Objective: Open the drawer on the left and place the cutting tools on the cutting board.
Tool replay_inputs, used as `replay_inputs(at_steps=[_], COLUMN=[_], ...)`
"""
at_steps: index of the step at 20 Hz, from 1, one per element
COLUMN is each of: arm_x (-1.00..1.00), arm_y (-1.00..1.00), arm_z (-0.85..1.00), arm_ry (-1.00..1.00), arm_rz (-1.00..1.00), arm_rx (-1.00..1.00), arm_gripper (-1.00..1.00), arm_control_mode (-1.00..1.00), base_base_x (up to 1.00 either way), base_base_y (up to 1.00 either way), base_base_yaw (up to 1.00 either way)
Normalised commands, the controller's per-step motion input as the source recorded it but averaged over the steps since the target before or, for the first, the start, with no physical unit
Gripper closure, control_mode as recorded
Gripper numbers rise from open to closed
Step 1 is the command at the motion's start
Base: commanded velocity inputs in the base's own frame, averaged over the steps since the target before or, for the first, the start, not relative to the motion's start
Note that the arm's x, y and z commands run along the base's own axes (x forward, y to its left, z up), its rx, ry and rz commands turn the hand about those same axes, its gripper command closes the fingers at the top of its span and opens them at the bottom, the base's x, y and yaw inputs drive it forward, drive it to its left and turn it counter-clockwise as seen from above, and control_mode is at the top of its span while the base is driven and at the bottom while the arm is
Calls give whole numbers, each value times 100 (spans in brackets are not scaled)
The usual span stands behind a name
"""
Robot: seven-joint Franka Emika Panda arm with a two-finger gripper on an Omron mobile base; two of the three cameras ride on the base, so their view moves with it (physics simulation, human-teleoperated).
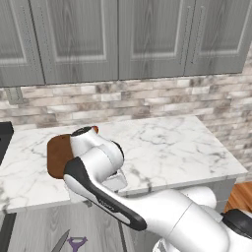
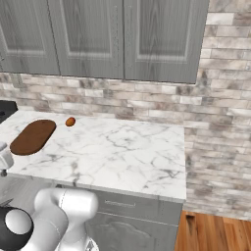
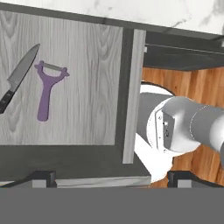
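Drawer (image 3: 83,78) open, knife (image 3: 17,78) beside peeler (image 3: 47,89), gripper (image 3: 111,177) wide

The drawer (image 3: 87,87) lies open from above; knife (image 3: 18,76) and peeler (image 3: 47,89) sit near its middle, grey floor bare beside them.

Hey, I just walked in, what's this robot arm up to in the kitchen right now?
The arm is hanging over the open drawer with its gripper open and empty. Inside lie the purple peeler and the knife, side by side, neither picked up yet. Up on the marble counter, the cutting board has nothing on it, and a small orange-brown object sits near it.
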Motion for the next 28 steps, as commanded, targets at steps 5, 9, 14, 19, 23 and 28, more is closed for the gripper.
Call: replay_inputs(at_steps=[5, 9, 14, 19, 23, 28], arm_x=[13, 0, 0, 1, 7, 2], arm_y=[8, 23, 28, 27, 27, 23], arm_z=[-20, -24, -52, -55, -38, -16], arm_ry=[0, -3, -15, -11, -3, 6], arm_rz=[3, 2, 3, 3, 4, 3], arm_rx=[14, 11, 5, 4, 9, 9], arm_gripper=[-100, -100, -100, -100, -100, -100], arm_control_mode=[-100, -100, -100, -100, -100, -100], base_base_x=[0, 0, 0, 0, 0, 0], base_base_y=[0, 0, 0, 0, 0, 0], base_base_yaw=[0, 0, 0, 0, 0, 0])
